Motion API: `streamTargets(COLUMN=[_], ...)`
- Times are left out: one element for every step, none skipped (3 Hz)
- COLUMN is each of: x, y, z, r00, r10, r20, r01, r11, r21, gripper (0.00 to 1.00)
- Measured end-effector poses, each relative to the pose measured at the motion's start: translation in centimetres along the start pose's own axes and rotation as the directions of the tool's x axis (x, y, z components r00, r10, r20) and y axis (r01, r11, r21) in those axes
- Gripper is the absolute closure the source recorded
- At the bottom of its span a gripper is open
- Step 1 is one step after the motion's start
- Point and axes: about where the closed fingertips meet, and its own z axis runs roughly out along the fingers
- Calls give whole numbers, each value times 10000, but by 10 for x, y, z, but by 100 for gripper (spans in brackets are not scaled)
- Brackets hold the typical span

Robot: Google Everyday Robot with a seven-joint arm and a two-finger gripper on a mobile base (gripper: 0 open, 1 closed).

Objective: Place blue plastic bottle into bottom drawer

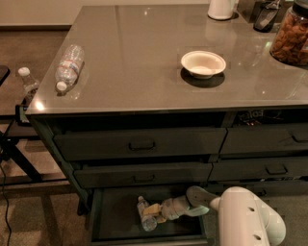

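The blue plastic bottle (pixel 145 216), small and pale with a white cap, is inside the open bottom drawer (pixel 115 216) of the left column, its cap pointing toward the back. My gripper (pixel 153 211) reaches into the drawer from the right and is right against the bottle's middle. The white arm (pixel 245 218) comes in from the lower right.
On the counter (pixel 144 62) lie a clear crinkled water bottle (pixel 69 66) near the left edge and a white bowl (pixel 203 63) in the middle. A jar of snacks (pixel 291 36) and a white container (pixel 221 8) stand at the back right. A small clear bottle (pixel 28 81) stands off the counter's left.
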Motion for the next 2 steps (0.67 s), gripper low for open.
streamTargets(x=[0,0], y=[0,0], z=[0,0], r00=[10000,10000], r10=[0,1], r20=[-1,-4], r01=[0,-1], r11=[10000,10000], r21=[0,-1], gripper=[11,0])
